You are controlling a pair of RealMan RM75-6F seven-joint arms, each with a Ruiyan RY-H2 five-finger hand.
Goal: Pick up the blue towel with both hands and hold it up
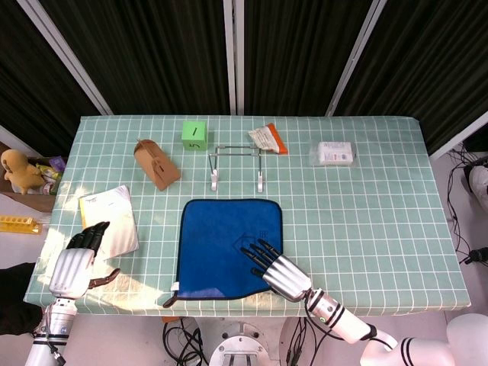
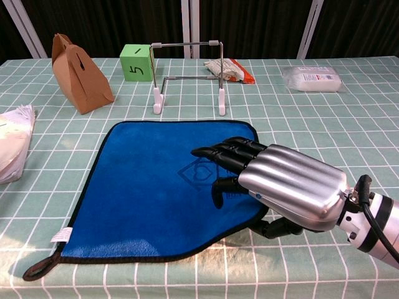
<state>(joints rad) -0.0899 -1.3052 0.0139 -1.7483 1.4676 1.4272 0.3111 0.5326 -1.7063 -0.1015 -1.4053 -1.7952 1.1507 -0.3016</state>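
Note:
The blue towel (image 1: 229, 245) (image 2: 159, 187) lies mostly flat on the checked tablecloth near the front edge, with a white tag and loop at its near left corner. My right hand (image 1: 276, 270) (image 2: 274, 180) hovers over the towel's near right part, fingers stretched toward its middle, with the towel's near right edge between thumb and fingers. Whether the fingertips touch the cloth I cannot tell. My left hand (image 1: 78, 259) sits at the table's left front edge, beside a white packet (image 1: 109, 220), well left of the towel, with its fingers loosely curled and nothing in them. The chest view does not show the left hand.
Behind the towel stands a wire rack (image 1: 236, 165) (image 2: 187, 75). A brown paper box (image 1: 156, 163) (image 2: 80, 73), a green cube (image 1: 195, 135) (image 2: 137, 62), a snack packet (image 1: 268, 139) and a white pack (image 1: 334, 153) (image 2: 312, 79) line the back.

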